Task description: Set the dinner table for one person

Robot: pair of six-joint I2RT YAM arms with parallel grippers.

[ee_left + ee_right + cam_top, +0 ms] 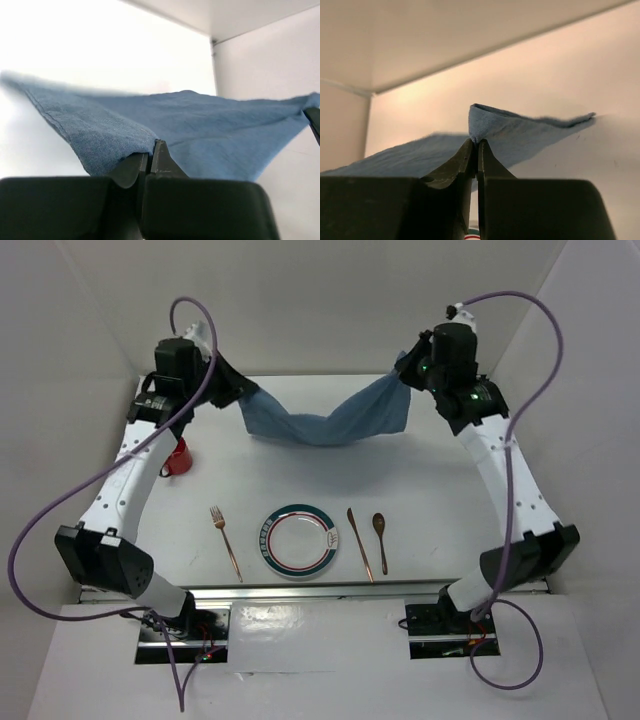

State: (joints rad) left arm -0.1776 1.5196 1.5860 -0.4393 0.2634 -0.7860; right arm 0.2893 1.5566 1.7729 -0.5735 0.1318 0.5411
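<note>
A blue cloth placemat (325, 418) hangs sagging between both grippers above the far part of the white dinner table (440, 490). My left gripper (232, 380) is shut on its left corner, seen close in the left wrist view (150, 150). My right gripper (405, 368) is shut on its right corner, seen in the right wrist view (476, 142). Near the front edge lie a fork (226, 543), a plate (299, 540) with a green and red rim, a knife (360, 543) and a spoon (381, 540). A red cup (178, 459) stands at the left, partly behind my left arm.
White walls enclose the table on the left, back and right. A metal rail (320, 589) runs along the near edge by the arm bases. Purple cables loop beside both arms.
</note>
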